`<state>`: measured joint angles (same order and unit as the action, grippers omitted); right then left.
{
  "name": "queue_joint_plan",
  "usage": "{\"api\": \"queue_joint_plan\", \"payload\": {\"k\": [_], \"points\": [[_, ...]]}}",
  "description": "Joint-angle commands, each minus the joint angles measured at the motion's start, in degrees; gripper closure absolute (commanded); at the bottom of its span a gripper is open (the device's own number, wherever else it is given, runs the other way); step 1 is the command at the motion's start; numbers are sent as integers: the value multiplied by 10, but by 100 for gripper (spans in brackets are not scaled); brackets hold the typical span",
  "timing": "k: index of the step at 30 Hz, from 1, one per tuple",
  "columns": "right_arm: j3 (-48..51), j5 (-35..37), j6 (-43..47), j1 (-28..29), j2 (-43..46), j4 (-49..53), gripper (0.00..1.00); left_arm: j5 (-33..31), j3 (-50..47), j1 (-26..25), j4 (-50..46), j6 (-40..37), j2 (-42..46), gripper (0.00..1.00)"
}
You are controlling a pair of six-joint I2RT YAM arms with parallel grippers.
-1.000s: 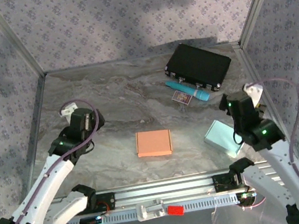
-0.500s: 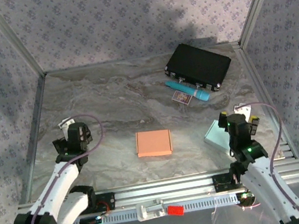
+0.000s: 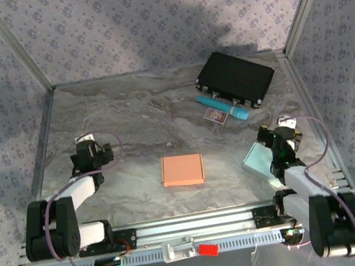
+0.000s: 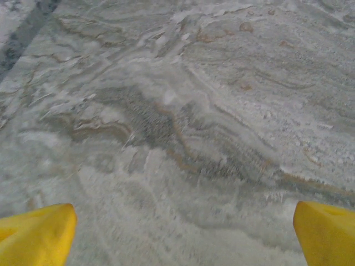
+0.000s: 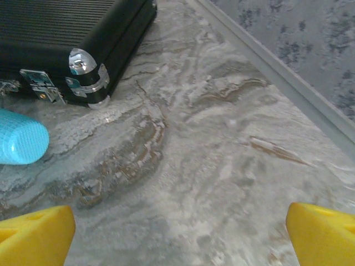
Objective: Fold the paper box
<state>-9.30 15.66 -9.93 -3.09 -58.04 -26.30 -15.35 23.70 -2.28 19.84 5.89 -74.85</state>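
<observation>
The paper box (image 3: 182,170) is a flat orange-tan rectangle lying on the marble table, midway between the two arms. My left gripper (image 3: 90,149) sits low over the table well to the left of it. In the left wrist view that gripper (image 4: 183,238) is open, its yellow fingertips (image 4: 39,235) far apart over bare marble. My right gripper (image 3: 277,132) hovers to the right of the box, also open (image 5: 180,235), with yellow fingertips (image 5: 321,230) spread and nothing between them.
A black case (image 3: 235,78) lies at the back right, its latched corner (image 5: 83,66) ahead of the right gripper. A blue cylinder (image 3: 223,107) and a small card (image 3: 214,115) lie in front of it. A pale teal box (image 3: 261,160) rests by the right arm. Patterned walls enclose the table.
Both arms have folded down and drawn back toward their bases, bringing the grippers low over the table. The orange box has not moved. Both grippers stayed open.
</observation>
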Motion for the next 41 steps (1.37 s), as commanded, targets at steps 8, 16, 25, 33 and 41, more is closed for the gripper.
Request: {"api": "queue_joint_plan", "payload": {"k": [8,16,25,33,41], "points": [[-48,-117,47,-33,-196,-260,1,107,-27,20,342,-52,-141,0],[-51,-110,65,-17,-284,-332,1,84,-1,23,273,-37,-131,0],[-121,-26,96,31,-293,-222,1,84,-2,23,273,-38,-131,0],[-120,-22,99,35,-292,-226,1,84,-2,23,273,-38,-131,0],[-117,-23,101,36,-292,-230,1,84,-2,23,273,-38,-131,0]]}}
